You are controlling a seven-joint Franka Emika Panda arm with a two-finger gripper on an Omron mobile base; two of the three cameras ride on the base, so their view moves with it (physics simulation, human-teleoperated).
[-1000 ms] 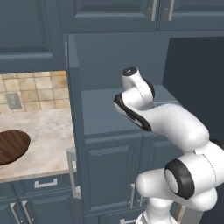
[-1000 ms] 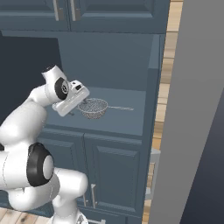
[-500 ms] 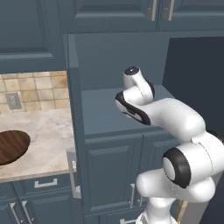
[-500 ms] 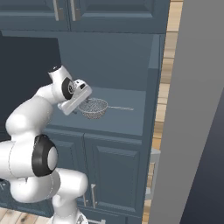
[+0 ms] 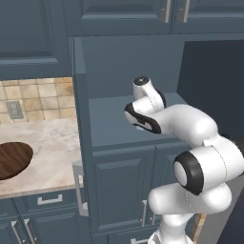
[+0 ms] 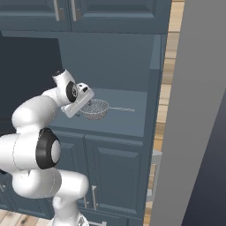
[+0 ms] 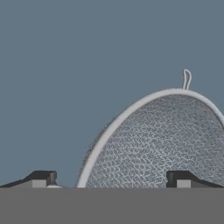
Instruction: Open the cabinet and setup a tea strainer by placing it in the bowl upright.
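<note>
The cabinet (image 5: pixel 112 126) stands open, its shelf (image 6: pixel 128 120) bare apart from the tea strainer (image 6: pixel 95 109). The strainer is a silver mesh basket whose thin wire handle points right. My gripper (image 6: pixel 84 107) is at the strainer's left rim. In the hand view the mesh of the tea strainer (image 7: pixel 162 140) bulges up close, and its left rim falls between the spread fingertips of my open gripper (image 7: pixel 111 181), which holds nothing. The dark wooden bowl (image 5: pixel 12 159) lies on the counter far to the left.
A marble counter (image 5: pixel 52 152) with a tiled backsplash (image 5: pixel 38 97) sits left of the cabinet, with drawers below it. An opened door panel (image 6: pixel 201 110) stands tall at the right. Closed lower doors (image 6: pixel 110 172) lie under the shelf, and upper cabinets (image 5: pixel 143 14) hang above it.
The hand has slid further into the cabinet and closer to the strainer. The jaws stayed open, and the strainer has not moved.
</note>
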